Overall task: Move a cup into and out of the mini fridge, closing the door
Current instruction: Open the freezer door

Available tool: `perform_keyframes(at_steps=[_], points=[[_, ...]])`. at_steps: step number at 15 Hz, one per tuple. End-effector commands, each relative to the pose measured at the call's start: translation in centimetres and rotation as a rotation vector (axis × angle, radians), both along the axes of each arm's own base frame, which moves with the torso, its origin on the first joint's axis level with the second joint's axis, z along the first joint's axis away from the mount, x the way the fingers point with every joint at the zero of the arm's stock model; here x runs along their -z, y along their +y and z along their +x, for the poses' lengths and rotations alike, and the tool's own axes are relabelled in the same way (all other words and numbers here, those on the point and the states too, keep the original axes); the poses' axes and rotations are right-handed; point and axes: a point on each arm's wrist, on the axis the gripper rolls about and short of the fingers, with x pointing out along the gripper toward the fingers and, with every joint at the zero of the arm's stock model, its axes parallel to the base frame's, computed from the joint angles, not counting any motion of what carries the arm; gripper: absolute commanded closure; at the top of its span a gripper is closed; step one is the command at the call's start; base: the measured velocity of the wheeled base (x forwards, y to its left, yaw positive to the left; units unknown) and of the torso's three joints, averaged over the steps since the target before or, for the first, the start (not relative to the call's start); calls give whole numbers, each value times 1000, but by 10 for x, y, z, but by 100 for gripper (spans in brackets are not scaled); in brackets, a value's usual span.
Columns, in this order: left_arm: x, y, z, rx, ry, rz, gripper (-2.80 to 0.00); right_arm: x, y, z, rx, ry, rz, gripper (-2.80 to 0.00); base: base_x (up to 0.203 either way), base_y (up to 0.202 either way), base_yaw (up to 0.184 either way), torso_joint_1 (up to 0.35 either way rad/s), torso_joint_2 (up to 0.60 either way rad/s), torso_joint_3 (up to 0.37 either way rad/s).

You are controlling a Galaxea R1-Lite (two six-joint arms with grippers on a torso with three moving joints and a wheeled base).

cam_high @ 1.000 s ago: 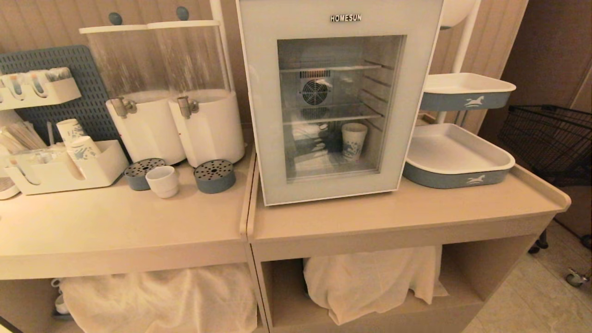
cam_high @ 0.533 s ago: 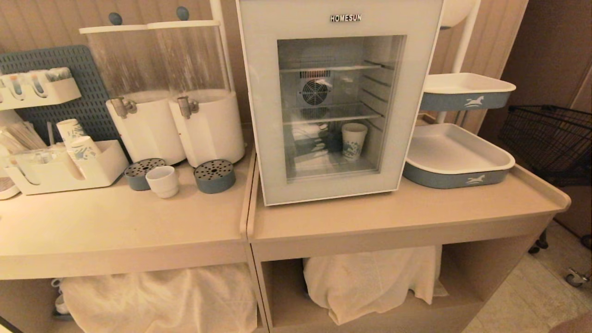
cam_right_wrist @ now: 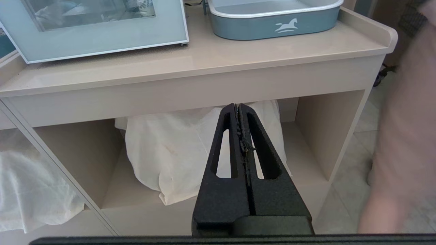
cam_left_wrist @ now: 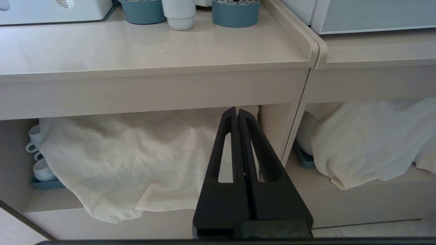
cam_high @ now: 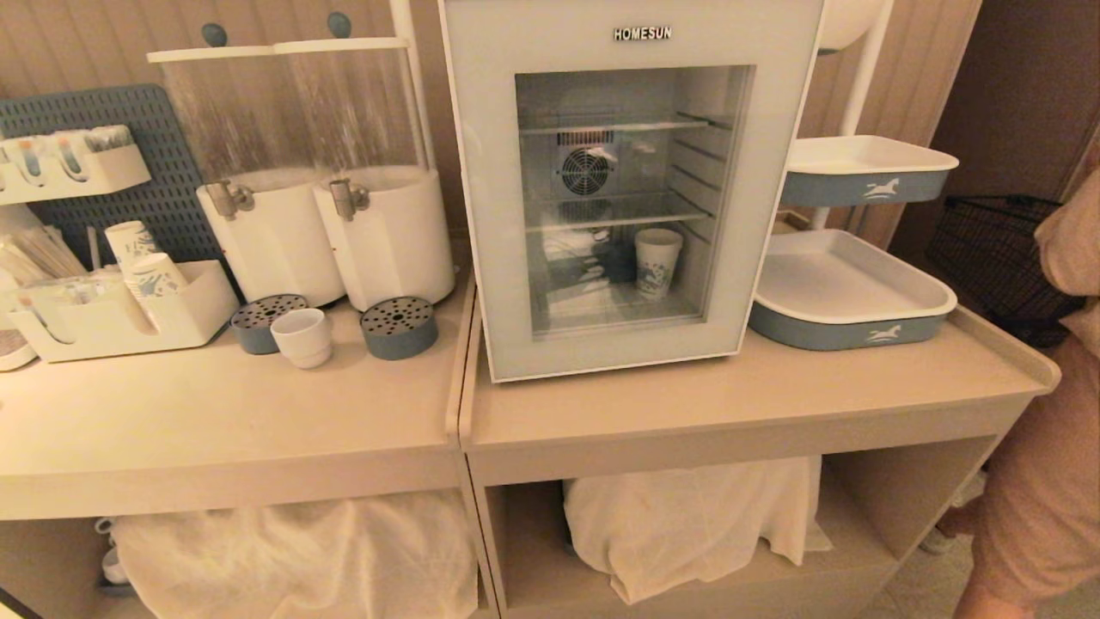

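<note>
The small white cup stands on the left counter between two blue drip trays; its foot also shows in the left wrist view. The white mini fridge stands on the right counter with its glass door shut. A blue-patterned paper cup sits inside on the fridge floor. Neither arm is in the head view. My left gripper hangs shut and empty below the left counter's edge. My right gripper hangs shut and empty below the right counter's edge, in front of the lower shelf.
Two white drink dispensers stand behind the cup, an organiser with paper cups to its left. Blue-and-white trays sit right of the fridge. White cloths cover the lower shelves. A person stands at the right edge.
A person has stepped into view at the right edge, partly covering the black wire basket. The cup, the fridge and both grippers have stayed still.
</note>
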Motion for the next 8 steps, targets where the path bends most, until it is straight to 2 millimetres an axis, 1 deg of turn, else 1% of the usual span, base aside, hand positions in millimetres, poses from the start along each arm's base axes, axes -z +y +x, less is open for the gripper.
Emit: perform_keyframes(at_steps=[1, 3, 4, 6, 7, 8], points=[[0, 0, 0, -1, 1, 0, 0, 0, 0, 0, 0, 0, 0, 0, 0, 0, 0, 0, 0, 0], [0, 0, 0, 0, -2, 1, 0, 0, 0, 0, -1, 0, 0, 0, 0, 0, 0, 0, 0, 0], [0, 0, 0, -1, -1, 1, 0, 0, 0, 0, 0, 0, 0, 0, 119, 0, -4, 2, -9, 11], [0, 0, 0, 0, -1, 1, 0, 0, 0, 0, 0, 0, 0, 0, 168, 0, -1, 6, 0, -2], [0, 0, 0, -1, -1, 4, 0, 0, 0, 0, 0, 0, 0, 0, 73, 0, 7, 5, 17, 5], [0, 0, 0, 0, -2, 4, 0, 0, 0, 0, 0, 0, 0, 0, 0, 0, 0, 0, 0, 0]])
